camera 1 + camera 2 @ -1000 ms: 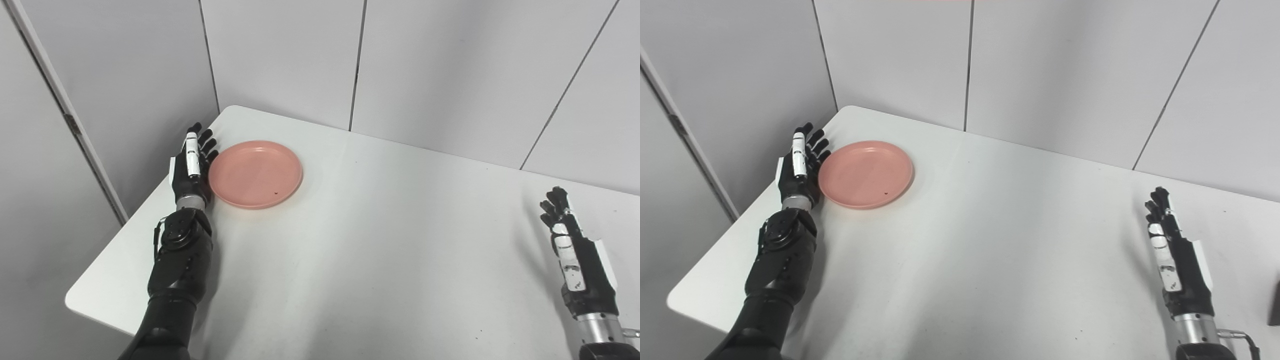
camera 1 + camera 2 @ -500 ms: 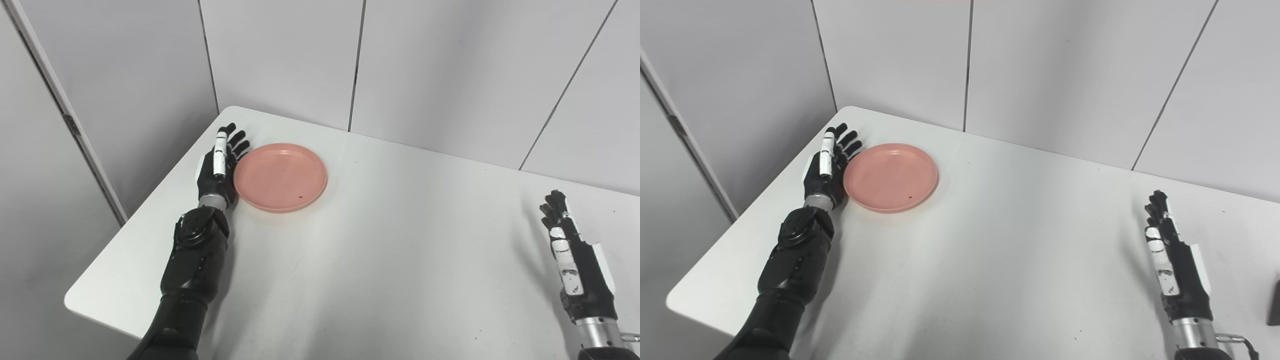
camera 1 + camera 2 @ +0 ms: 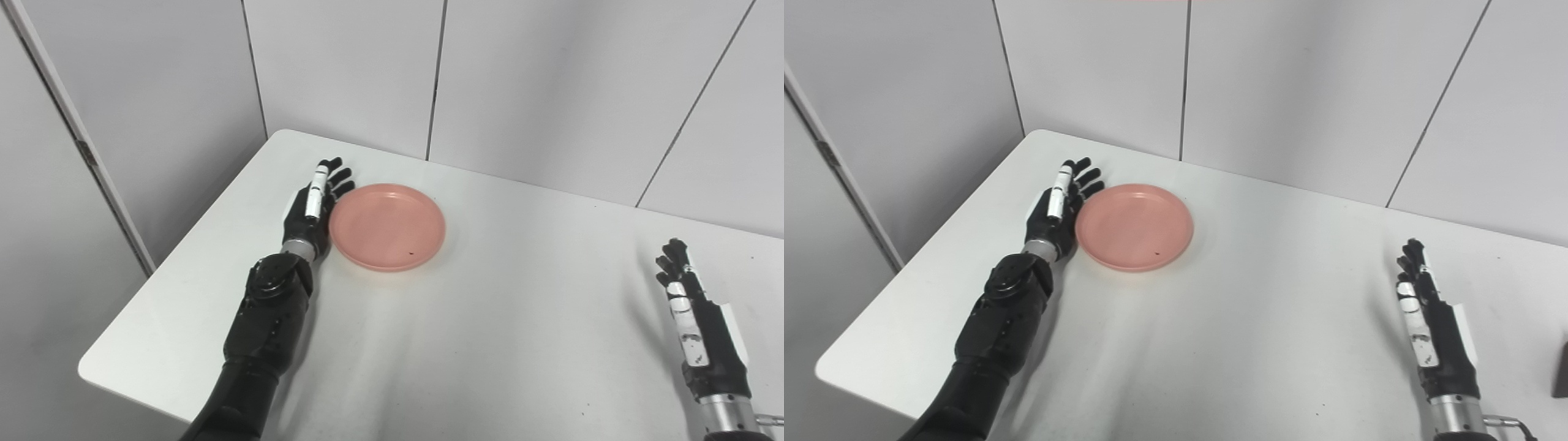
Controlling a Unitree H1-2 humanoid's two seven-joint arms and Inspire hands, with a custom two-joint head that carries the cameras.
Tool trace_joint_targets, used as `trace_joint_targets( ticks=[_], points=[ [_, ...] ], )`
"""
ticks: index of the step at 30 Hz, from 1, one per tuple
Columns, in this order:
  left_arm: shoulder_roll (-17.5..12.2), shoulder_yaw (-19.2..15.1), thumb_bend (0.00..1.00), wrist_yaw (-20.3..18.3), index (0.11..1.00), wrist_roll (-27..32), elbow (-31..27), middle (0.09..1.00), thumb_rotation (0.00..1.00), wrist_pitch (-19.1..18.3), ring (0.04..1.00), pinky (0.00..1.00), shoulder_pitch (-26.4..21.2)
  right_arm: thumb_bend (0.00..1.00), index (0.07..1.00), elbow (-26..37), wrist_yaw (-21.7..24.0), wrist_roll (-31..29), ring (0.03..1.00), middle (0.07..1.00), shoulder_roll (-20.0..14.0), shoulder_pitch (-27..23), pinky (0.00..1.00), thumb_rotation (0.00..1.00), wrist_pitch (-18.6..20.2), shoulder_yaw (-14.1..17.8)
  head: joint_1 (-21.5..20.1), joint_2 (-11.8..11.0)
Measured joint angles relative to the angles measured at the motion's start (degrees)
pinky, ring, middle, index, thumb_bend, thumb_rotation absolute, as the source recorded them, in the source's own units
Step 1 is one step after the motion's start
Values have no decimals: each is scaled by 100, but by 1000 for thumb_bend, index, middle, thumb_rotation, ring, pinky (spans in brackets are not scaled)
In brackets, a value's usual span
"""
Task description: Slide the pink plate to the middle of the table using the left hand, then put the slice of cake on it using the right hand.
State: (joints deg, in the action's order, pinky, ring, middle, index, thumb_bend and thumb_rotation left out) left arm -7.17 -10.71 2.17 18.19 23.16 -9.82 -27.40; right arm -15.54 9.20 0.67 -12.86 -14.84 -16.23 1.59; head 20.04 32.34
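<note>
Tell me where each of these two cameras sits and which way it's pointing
Left eye view: on the head, looking down at the white table and wall corner; both forearms rise from the bottom edge.
Right eye view: on the head beside it, aimed alike; a dark object shows at its right edge.
Shared: left hand open against the pink plate, right hand open, apart.

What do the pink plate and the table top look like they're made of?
Pink plate: probably plastic, since its colour is even and matte with only a soft sheen on the raised rim. Table: likely laminate or coated board, smooth white with faint reflections.
</note>
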Motion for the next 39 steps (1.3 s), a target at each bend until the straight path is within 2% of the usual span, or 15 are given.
trace_joint_targets(
  ticks=[5, 8, 14, 18, 22, 31, 39],
  points=[
    [127, 342, 384, -152, 867, -169, -247, 875, 1000, -146, 864, 846, 100, 329, 976, 344, -44, 112, 946, 968, 84, 199, 946, 1000, 258, -69, -97, 35],
    [230, 469, 381, -212, 863, -238, -318, 868, 1000, -247, 862, 852, 112, 305, 973, 436, -109, 231, 938, 962, 135, 247, 931, 1000, 326, -102, -298, 88],
    [415, 927, 388, -368, 863, -465, -572, 863, 1000, -329, 855, 847, 245, 337, 973, 616, -153, 364, 939, 964, 172, 312, 925, 1000, 471, -145, -404, 123],
    [598, 1104, 389, -519, 881, -495, -706, 886, 1000, -423, 879, 867, 325, 323, 972, 786, -157, 451, 940, 966, 271, 391, 936, 1000, 678, -174, -527, 158],
    [711, 1360, 374, -755, 907, -497, -904, 918, 1000, -514, 912, 904, 459, 323, 965, 821, -209, 529, 936, 961, 333, 397, 923, 1000, 704, -181, -712, 202],
    [812, 1593, 334, -1167, 919, -466, -1282, 936, 1000, -623, 928, 930, 778, 321, 966, 875, -379, 702, 936, 964, 459, 408, 918, 1000, 736, -219, -1204, 316],
    [806, 1729, 346, -1337, 929, -469, -1452, 934, 1000, -711, 928, 930, 903, 308, 973, 911, -394, 873, 950, 974, 540, 411, 919, 1000, 808, -290, -1520, 387]
  ],
)
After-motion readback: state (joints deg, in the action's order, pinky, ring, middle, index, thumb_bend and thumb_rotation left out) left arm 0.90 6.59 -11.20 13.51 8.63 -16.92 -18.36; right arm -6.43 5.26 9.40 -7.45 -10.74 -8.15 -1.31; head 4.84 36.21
